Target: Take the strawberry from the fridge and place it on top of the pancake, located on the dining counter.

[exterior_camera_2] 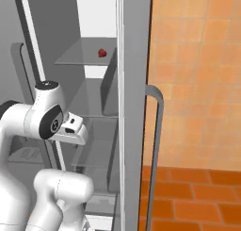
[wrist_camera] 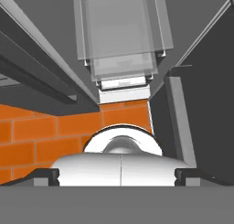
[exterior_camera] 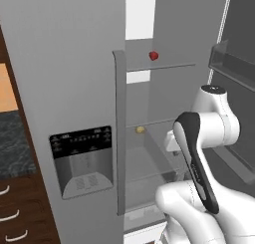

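Inside the open fridge (exterior_camera: 74, 63), the roundish strawberry (exterior_camera: 154, 55) sits on a shelf (exterior_camera: 164, 67); claw (wrist_camera: 117, 175) released.

- The white arm (exterior_camera: 209, 138) is seen folded in front of the open fridge (exterior_camera: 74, 63), its upper link raised beside the fridge's long door handle.
- A dark-trimmed joint is turned toward the fridge's interior, level with the lower shelves.
- The wrist and hand (exterior_camera_2: 75, 127) are held low before the fridge opening, just inside the door line.
- The gripper (wrist_camera: 117, 175) is pointed downward toward the fridge's base, with its two dark fingertips (wrist_camera: 45, 176) spread wide apart and nothing between them.
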Tool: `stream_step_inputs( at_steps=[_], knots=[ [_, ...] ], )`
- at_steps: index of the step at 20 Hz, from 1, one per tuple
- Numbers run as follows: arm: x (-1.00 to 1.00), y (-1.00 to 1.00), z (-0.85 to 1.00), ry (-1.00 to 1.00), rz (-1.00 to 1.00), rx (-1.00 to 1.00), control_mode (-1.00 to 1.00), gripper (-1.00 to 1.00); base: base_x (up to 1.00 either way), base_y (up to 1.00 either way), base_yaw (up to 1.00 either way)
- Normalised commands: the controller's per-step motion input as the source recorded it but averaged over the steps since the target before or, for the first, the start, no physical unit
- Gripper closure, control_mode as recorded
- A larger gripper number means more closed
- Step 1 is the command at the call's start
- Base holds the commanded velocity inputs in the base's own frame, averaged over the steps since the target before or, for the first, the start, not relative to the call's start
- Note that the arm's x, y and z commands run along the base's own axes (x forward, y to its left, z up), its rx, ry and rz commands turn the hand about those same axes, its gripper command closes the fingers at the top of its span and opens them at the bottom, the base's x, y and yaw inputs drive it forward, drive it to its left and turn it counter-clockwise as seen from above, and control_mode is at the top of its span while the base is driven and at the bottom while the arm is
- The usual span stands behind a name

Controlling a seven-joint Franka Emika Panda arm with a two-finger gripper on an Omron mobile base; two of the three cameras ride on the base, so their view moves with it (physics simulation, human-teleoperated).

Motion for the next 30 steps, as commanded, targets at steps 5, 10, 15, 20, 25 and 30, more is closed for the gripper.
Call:
stream_step_inputs(
  at_steps=[5, 10, 15, 20, 25, 30],
  knots=[
    [0.0, 0.0, 0.0, 0.0, 0.0, 0.0, 1.0, -1.0, 0.58, -0.22, 0.0],
    [0.0, 0.0, 0.0, 0.0, 0.0, 0.0, 1.0, -1.0, 0.75, -0.26, 0.0],
    [0.0, 0.0, 0.0, 0.0, 0.0, 0.0, 1.0, -1.0, 0.57, -0.4, 0.0],
    [0.0, 0.0, 0.0, 0.0, 0.0, 0.0, 1.0, -1.0, 0.34, -0.58, 0.01],
    [0.0, 0.0, 0.0, 0.0, 0.0, 0.0, 1.0, -1.0, 0.08, -0.33, 0.0],
    [0.0, 0.0, 0.0, 0.0, 0.0, 0.0, 1.0, -1.0, 0.0, -0.64, 0.0]
  ],
)
